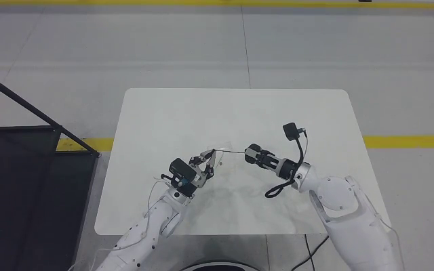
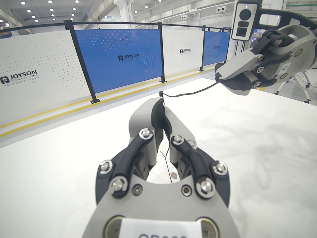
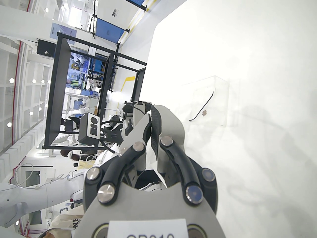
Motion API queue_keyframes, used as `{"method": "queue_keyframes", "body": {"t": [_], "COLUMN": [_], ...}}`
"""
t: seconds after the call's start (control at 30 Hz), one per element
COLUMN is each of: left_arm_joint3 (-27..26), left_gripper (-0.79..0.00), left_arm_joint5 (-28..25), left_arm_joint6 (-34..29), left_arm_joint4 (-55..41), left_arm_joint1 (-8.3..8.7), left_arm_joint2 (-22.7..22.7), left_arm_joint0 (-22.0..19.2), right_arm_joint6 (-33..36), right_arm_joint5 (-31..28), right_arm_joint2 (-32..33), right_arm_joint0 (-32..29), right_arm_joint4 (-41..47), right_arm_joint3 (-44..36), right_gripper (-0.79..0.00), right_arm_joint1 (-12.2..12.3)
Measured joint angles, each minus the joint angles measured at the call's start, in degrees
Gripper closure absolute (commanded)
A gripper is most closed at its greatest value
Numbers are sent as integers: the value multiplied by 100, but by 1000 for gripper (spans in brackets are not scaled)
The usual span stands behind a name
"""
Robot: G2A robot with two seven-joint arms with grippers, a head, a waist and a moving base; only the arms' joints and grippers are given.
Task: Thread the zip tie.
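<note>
A thin black zip tie point(image 2: 190, 92) hangs in the air above the white table point(image 1: 305, 122), stretched between my two grippers. My left gripper point(image 2: 161, 104) is shut on one end of it, with the small square head point(image 2: 161, 94) sticking out just past the fingertips. My right gripper point(image 2: 219, 79) is shut on the strap's other end. In the top view the zip tie point(image 1: 229, 152) spans the gap between the left gripper point(image 1: 207, 162) and the right gripper point(image 1: 249, 154), over the middle of the table. The right wrist view shows the right gripper point(image 3: 149, 115) with its pads pressed together.
A clear plastic box point(image 3: 223, 100) lies on the table below the grippers, holding a second black zip tie point(image 3: 203, 106). A black frame rack point(image 1: 34, 176) stands off the table's left edge. A yellow line point(image 1: 400, 141) is marked on the floor.
</note>
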Motion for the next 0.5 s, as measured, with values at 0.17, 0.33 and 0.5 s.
{"method": "queue_keyframes", "body": {"t": [0.17,0.33,0.5], "left_arm_joint3": [0,0,0], "left_gripper": [0,0,0], "left_arm_joint5": [0,0,0], "left_arm_joint6": [0,0,0], "left_arm_joint4": [0,0,0], "left_arm_joint1": [0,0,0], "left_arm_joint2": [0,0,0], "left_arm_joint0": [0,0,0], "right_arm_joint6": [19,9,10], "right_arm_joint5": [6,9,33], "right_arm_joint2": [-7,-4,-23], "right_arm_joint0": [4,-10,3], "right_arm_joint4": [-19,-31,-18], "right_arm_joint3": [-6,-21,-15], "right_gripper": [0,0,0], "right_arm_joint1": [1,3,-2]}}
